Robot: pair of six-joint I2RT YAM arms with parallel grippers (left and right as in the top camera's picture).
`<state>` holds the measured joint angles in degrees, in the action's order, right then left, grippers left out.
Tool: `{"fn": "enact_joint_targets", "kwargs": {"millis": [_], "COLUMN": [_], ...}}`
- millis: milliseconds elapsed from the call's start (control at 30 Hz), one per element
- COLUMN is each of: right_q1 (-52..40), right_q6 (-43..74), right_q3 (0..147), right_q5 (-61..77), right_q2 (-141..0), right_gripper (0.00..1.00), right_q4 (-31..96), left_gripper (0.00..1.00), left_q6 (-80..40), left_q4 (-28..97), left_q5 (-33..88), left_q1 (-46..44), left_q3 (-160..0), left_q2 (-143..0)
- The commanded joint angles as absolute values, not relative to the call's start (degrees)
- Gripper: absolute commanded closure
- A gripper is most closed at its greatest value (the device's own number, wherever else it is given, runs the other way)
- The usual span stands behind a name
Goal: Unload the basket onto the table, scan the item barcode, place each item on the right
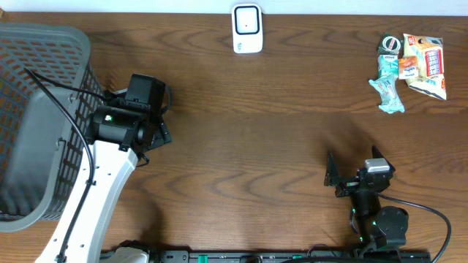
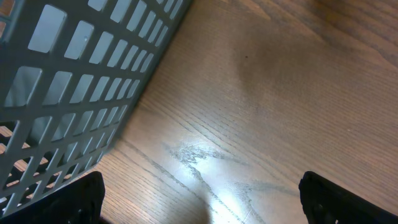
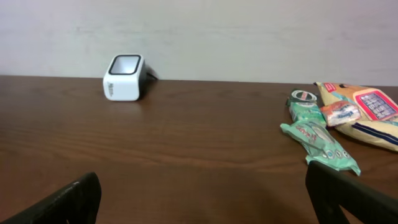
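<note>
Here, both grippers stand open and empty; the items lie at the table's far right corner.

The left gripper [image 1: 165,115] hovers just beside the basket [image 1: 40,117], jaws spread wide, its dark fingers [image 2: 71,200] framing only bare wood in the left wrist view. The right gripper [image 1: 355,165], near the front edge and well apart from the left, is likewise spread with nothing between its fingers [image 3: 62,202]. Beyond it, the items sit in a tight cluster on the table [image 1: 256,146]: a green bar [image 1: 386,88], an orange packet [image 1: 427,66] touching a smaller packet [image 1: 408,68], and a round piece [image 1: 391,45], possibly a roll or a lid. The scanner [image 1: 247,29], a white box with a dark window, stands at the middle of the far edge, well apart from the items and from both grippers.
</note>
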<state>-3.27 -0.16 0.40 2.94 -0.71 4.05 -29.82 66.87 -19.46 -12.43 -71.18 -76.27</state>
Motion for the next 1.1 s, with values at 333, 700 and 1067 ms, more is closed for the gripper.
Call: {"fn": "enact_joint_targets", "kwargs": {"millis": [333, 700, 1067], "right_q1": [-2.3, -2.3, -2.3], "right_q6": [1.7, 1.7, 1.7], "right_q3": [0.4, 0.4, 0.4], "right_q5": [2.1, 2.1, 2.1], "right_q2": [-0.3, -0.3, -0.3], "right_gripper": [0.01, 0.01, 0.01], "right_q4": [4.3, 4.3, 4.3], "left_gripper": [0.02, 0.02, 0.02], "left_q6": [-30.1, -30.1, -30.1], "left_q4": [67.0, 67.0, 67.0], "left_q5": [-20.2, -20.2, -20.2], "left_q1": [-12.1, -12.1, -12.1], "left_q3": [-71.5, -71.5, -71.5], "left_q2": [-76.0, -76.0, -76.0]}}
